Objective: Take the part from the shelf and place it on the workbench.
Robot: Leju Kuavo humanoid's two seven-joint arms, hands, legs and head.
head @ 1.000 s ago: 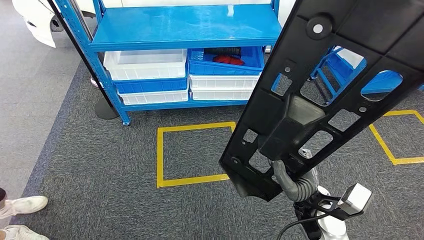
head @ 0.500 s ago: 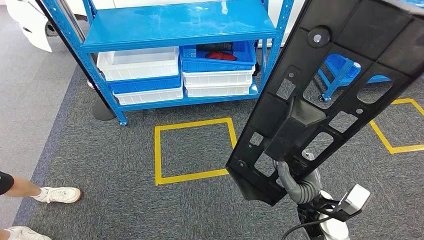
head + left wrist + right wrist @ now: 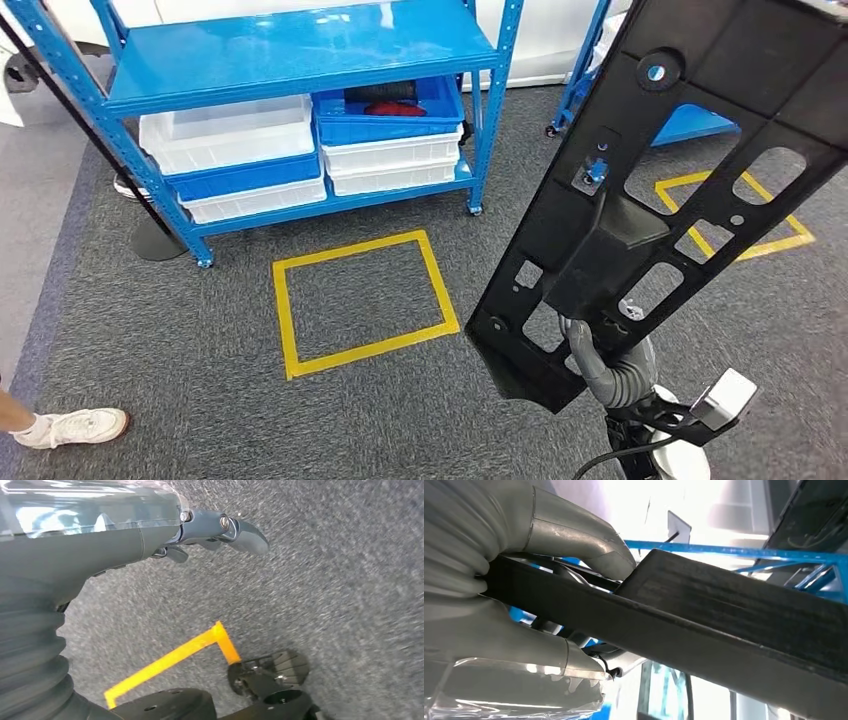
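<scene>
Here, long black plastic part (image 3: 660, 190) gripped at its lower end by right hand (image 3: 600, 355), long axis rising toward one o'clock; left hand (image 3: 220, 530) hanging loose, holding nothing.

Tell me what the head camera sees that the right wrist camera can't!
Head view alone: the blue shelf with its white bins, a blue bin holding something red, two yellow tape squares on the grey carpet, and a person's white shoe. It also shows much of the cut-out shape of the black part.

Right wrist view alone: a close look at the right hand gripping the part's edge between its fingers.

Both: the black part, held by the right hand, with blue framing behind it.
</scene>
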